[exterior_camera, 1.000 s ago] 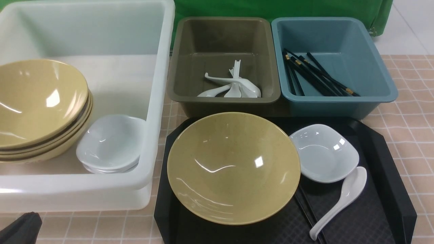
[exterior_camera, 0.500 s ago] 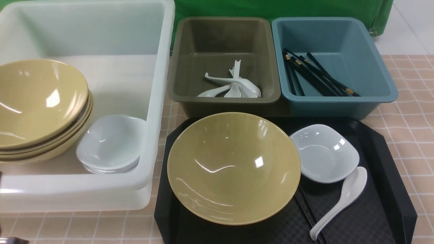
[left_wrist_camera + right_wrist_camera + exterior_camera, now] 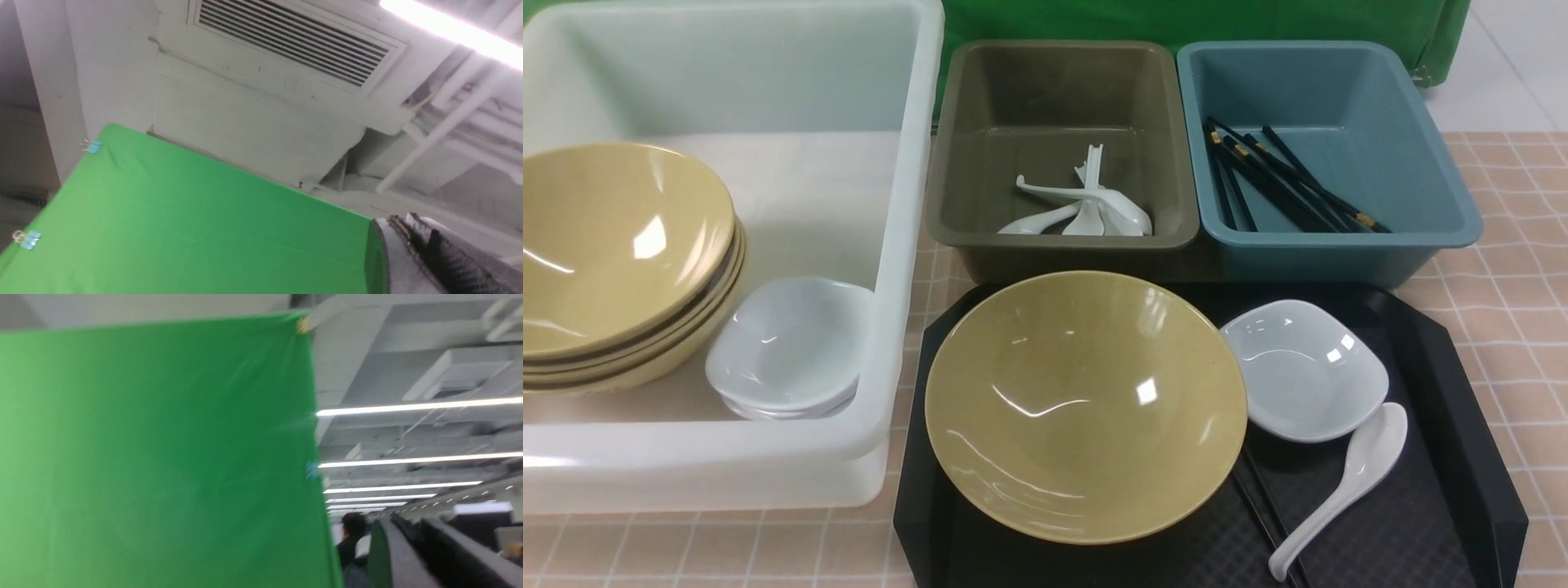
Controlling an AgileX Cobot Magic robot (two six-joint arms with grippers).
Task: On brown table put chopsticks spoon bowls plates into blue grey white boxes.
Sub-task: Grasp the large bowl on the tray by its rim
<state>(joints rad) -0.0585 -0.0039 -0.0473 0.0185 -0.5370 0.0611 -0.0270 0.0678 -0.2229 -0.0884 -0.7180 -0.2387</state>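
Left gripper (image 3: 412,237) closed, pointing upward, spoon (image 3: 1357,472) on black tray (image 3: 1421,523)

Tan-yellow conical bowl (image 3: 1085,406) upright on black tray (image 3: 1445,392); beside it small rounded-square white dish (image 3: 1304,369), white soup spoon (image 3: 1347,482), black chopsticks (image 3: 1266,518) part-hidden under bowl. Stacked bowls (image 3: 613,245) and dishes (image 3: 788,347) in translucent white tub (image 3: 915,163); spoons (image 3: 1086,208) in olive-grey bin (image 3: 1062,90); chopsticks (image 3: 1282,184) in dull-blue bin (image 3: 1339,90).
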